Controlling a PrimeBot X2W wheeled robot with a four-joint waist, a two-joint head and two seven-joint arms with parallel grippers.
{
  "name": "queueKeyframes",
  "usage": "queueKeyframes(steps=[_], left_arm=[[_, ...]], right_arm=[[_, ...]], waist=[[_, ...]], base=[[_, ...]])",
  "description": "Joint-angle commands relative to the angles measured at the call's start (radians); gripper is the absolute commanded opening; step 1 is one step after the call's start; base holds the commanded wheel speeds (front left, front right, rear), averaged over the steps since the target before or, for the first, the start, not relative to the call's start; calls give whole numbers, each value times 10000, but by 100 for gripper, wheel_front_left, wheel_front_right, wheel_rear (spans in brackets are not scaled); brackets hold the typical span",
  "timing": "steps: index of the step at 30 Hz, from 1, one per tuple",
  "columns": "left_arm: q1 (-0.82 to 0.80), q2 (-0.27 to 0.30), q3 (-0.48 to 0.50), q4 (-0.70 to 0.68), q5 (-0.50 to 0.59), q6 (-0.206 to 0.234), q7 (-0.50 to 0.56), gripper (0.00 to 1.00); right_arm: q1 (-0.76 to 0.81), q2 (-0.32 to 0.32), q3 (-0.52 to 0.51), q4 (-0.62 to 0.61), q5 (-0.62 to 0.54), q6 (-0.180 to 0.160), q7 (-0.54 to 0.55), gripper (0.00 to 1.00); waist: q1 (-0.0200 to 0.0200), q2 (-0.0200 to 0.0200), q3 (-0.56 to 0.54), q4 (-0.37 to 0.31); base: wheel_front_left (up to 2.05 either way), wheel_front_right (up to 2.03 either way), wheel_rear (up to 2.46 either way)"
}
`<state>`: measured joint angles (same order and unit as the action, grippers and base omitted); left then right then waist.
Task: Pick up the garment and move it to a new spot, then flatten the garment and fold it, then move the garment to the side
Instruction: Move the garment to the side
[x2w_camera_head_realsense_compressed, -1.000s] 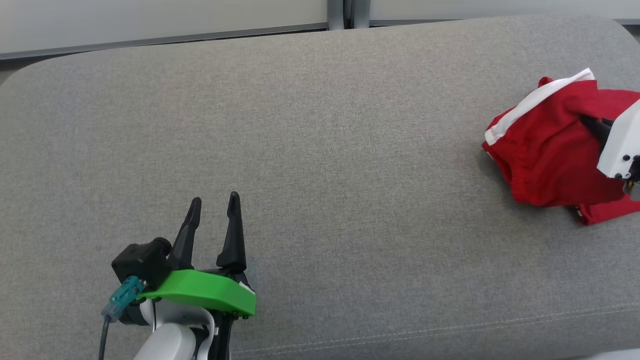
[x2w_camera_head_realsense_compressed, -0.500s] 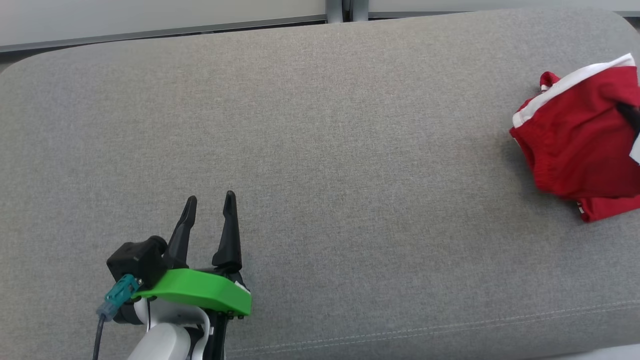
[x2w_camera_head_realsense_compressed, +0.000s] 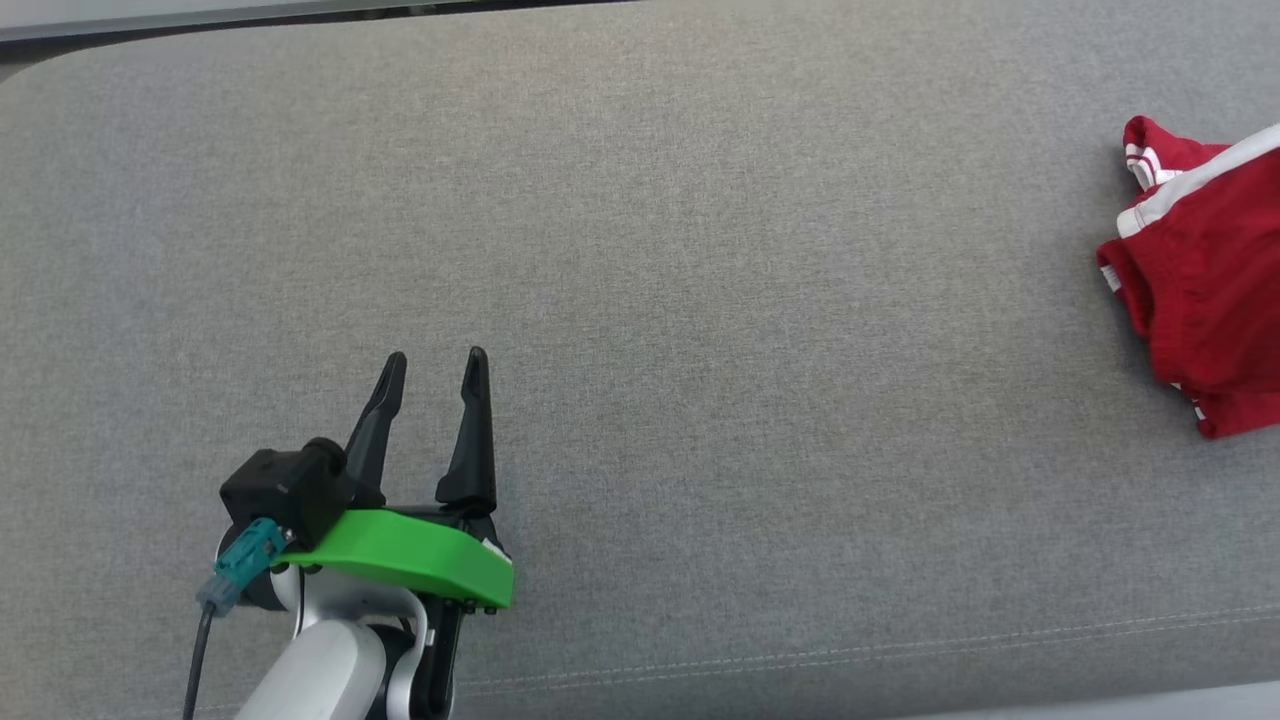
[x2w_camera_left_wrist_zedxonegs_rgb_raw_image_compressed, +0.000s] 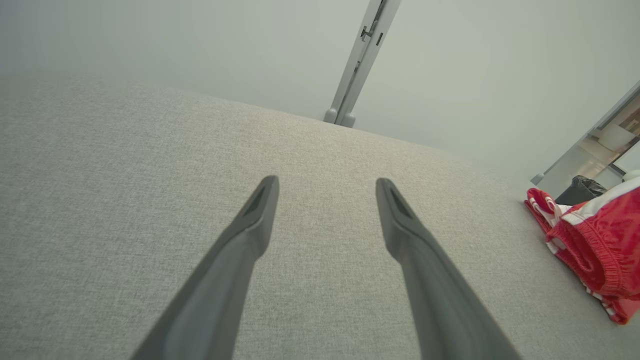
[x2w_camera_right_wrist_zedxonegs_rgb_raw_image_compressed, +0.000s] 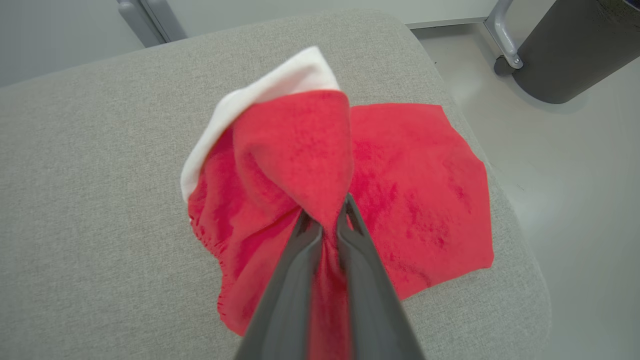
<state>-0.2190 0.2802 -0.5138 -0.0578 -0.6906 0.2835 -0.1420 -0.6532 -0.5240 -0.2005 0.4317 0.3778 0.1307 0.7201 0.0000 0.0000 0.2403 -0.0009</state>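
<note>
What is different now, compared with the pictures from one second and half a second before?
The right gripper, shut on the red garment with white trim, has pulled it further toward the robot's right, along the grey fabric cushion; nothing was newly grasped or released. The head view shifted a little too. The left gripper stayed open and empty at the lower left.

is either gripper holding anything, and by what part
The right gripper is shut on the red garment, pinching a raised fold of its cloth. The left gripper is open and holds nothing.
</note>
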Motion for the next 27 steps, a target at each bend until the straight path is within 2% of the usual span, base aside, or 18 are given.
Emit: queueKeyframes(steps=[1, 10, 20, 21, 22, 23, 24, 27], left_arm=[[-152, 81, 4, -24, 82, 44, 35, 100], [-476, 114, -245, -377, 302, 50, 232, 100], [-663, 287, -346, -648, 470, 136, 430, 100], [-680, 293, -363, -667, 483, 132, 456, 100], [-702, 300, -380, -686, 483, 134, 480, 100], [-723, 309, -392, -704, 495, 140, 483, 100], [-739, 324, -394, -719, 506, 150, 497, 100], [-761, 373, -395, -761, 520, 176, 533, 100]], right_arm=[[-167, -35, -27, 95, -82, -1, -117, 0], [-943, -345, -456, 1566, -824, -1, -869, 0], [-1375, -741, -55, 2487, -1599, -1, -1700, 0], [-1369, -805, -10, 2578, -1705, -3, -1820, 8], [-1389, -836, -9, 2684, -1776, -3, -1938, 44], [-1411, -829, 19, 2762, -1824, -3, -2058, 66], [-1445, -842, 46, 2834, -1856, -3, -2203, 100], [-1469, -870, 104, 3017, -1938, -3, -2460, 100]], waist=[[0, 0, 198, 154], [0, 0, 697, 425], [0, 0, 1154, 440], [0, 0, 1184, 438], [0, 0, 1208, 435], [0, 0, 1229, 429], [0, 0, 1247, 418], [0, 0, 1262, 361]], base=[[0, 0, 0], [0, 0, 0], [0, 0, 0], [0, 0, 0], [0, 0, 0], [0, 0, 0], [0, 0, 0], [0, 0, 0]])
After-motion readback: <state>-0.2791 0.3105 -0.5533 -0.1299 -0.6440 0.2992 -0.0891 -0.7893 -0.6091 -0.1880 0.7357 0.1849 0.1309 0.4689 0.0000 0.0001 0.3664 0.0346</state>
